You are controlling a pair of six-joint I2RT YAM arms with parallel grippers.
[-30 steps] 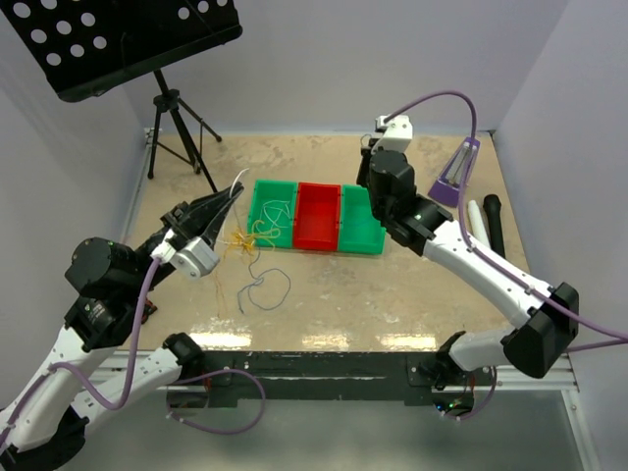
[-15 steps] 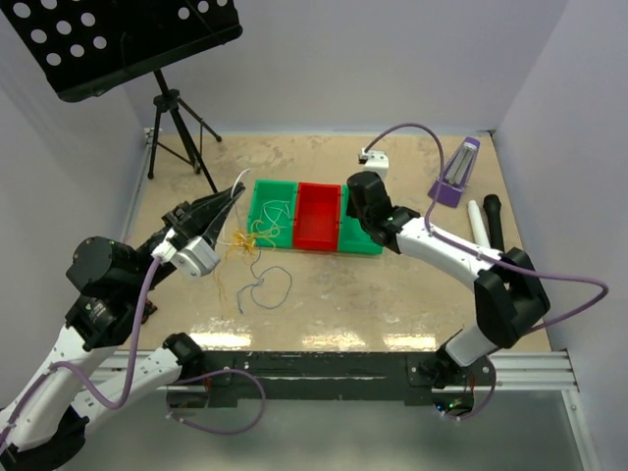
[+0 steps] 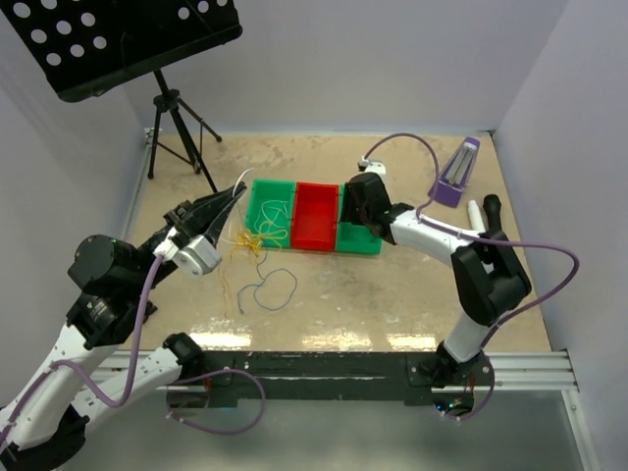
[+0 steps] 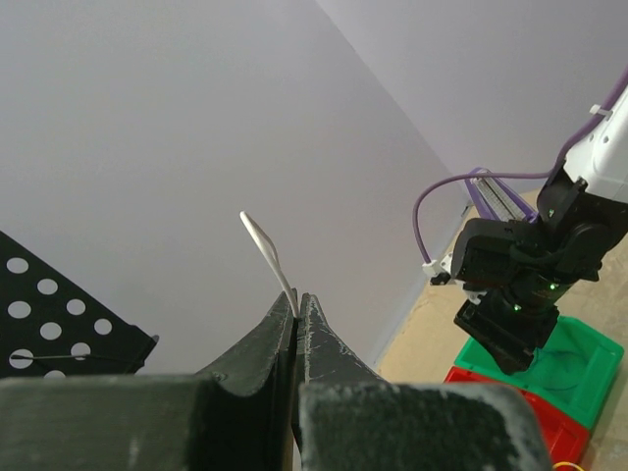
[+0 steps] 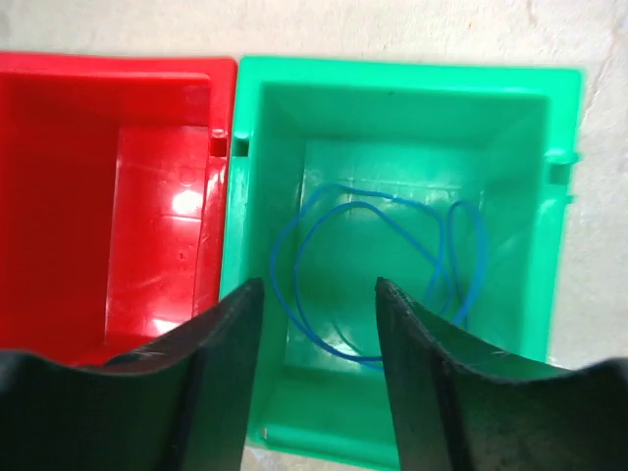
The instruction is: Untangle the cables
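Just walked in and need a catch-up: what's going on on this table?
A robot is separating thin cables. Its left gripper is shut on a white cable end, raised near a yellow tangle on the table. Its right gripper hangs open over the right green bin, where a blue cable lies coiled. A dark cable loop lies loose on the table.

three bins (image 3: 316, 218), green, red, green, at table (image 3: 392, 285) centre; black stand (image 3: 128, 39) at 10 o'clock; purple holder (image 3: 453, 175), white tube (image 3: 475, 216), black tube (image 3: 492, 211) at 2 o'clock.
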